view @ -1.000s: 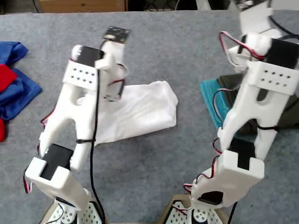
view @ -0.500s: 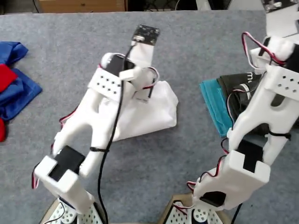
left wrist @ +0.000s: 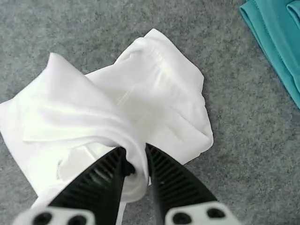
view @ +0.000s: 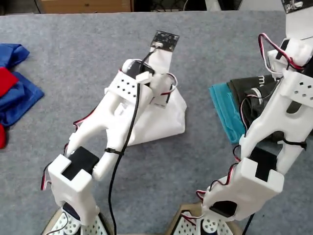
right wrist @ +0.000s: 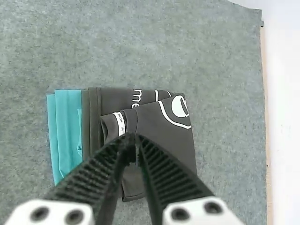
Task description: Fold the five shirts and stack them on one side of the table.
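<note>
Swung farther across the table (view: 73,39) since the earlier frames, the left hand (left wrist: 136,161) was seen clamped on a fold of the white shirt (left wrist: 159,89), which had been drawn from a wide spread into a tighter bundle at mid-table. The right hand (right wrist: 136,140), its fingers brought together on nothing, was held above the dark shirt (right wrist: 176,140), which was laid folded on the teal shirt (right wrist: 63,131) near the table's right edge. Two shirts were thus judged done and a third in hand, while the blue shirt (view: 22,95) and red shirt (view: 6,81) were left crumpled at the left edge. Bare table was left between bundle and stack, but little room was judged to remain beyond the stack.
</note>
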